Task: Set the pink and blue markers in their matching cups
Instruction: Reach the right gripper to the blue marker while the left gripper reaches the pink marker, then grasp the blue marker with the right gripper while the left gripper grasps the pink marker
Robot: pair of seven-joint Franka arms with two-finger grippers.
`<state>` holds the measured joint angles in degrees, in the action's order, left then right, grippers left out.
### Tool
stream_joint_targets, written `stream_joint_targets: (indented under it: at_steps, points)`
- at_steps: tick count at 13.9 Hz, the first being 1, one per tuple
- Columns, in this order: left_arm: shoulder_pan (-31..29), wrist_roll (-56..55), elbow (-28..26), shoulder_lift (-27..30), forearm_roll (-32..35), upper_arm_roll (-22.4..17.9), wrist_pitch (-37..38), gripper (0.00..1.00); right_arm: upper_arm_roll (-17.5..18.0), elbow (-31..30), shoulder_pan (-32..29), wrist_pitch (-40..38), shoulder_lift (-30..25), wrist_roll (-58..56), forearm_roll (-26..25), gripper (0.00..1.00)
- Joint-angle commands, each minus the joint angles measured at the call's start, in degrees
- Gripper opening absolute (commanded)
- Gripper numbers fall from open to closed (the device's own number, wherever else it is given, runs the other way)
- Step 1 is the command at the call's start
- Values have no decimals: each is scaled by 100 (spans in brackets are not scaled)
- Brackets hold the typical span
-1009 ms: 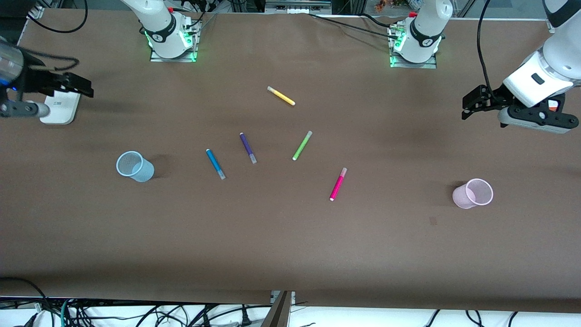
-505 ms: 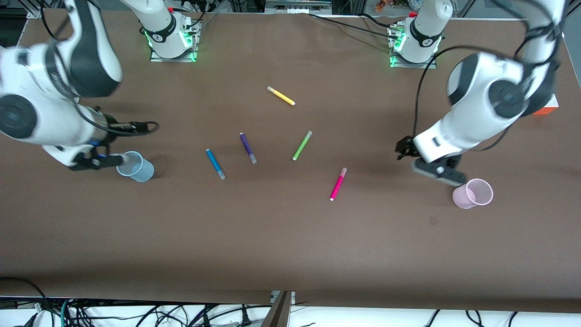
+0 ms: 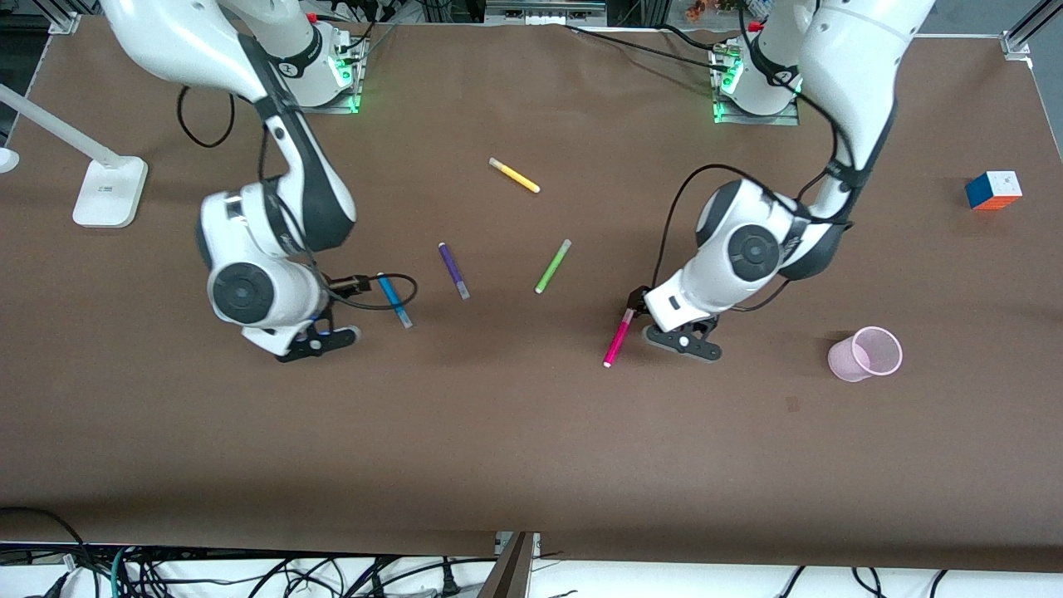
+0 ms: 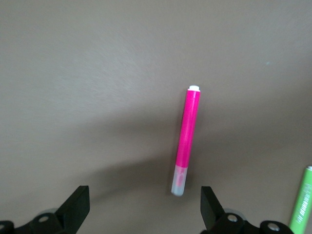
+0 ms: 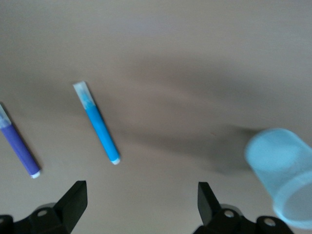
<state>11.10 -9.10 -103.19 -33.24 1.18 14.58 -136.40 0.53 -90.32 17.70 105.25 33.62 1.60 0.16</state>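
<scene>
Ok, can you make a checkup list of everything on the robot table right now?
Surface: brown table, flat.
Job's things: pink marker and blue marker lying loose; pink cup and blue cup standing upright.
Clutter: purple marker, green marker, yellow marker, puzzle cube, white stand.
Grippers: left gripper open over the pink marker; right gripper open beside the blue marker.
Cables: black loops on both wrists.
Surroundings: tangled wires below the table edge.
</scene>
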Motion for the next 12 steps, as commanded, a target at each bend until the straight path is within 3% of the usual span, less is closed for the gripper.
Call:
stream_joint_targets:
  at_steps: [1,5,9,11,12]
  points:
    - [242,-669,159,-296,522,-25,-202,100,-35,103,189,249,338,-45,168,100]
    - [366,-1190,177,-508,936,-25,-291,99,-35,41,418,986,663,-371,177,100]
    - [489,-1444,185,-640,945,-25,-300,80,-35,-38,515,1629,874,-379,168,100]
    - [586,-1646,474,-876,954,-34,-300,71,-35,-47,576,1726,919,-388,133,100]
    - [595,-1673,562,-938,954,-43,-291,70,-44,-47,638,1770,919,-388,116,95]
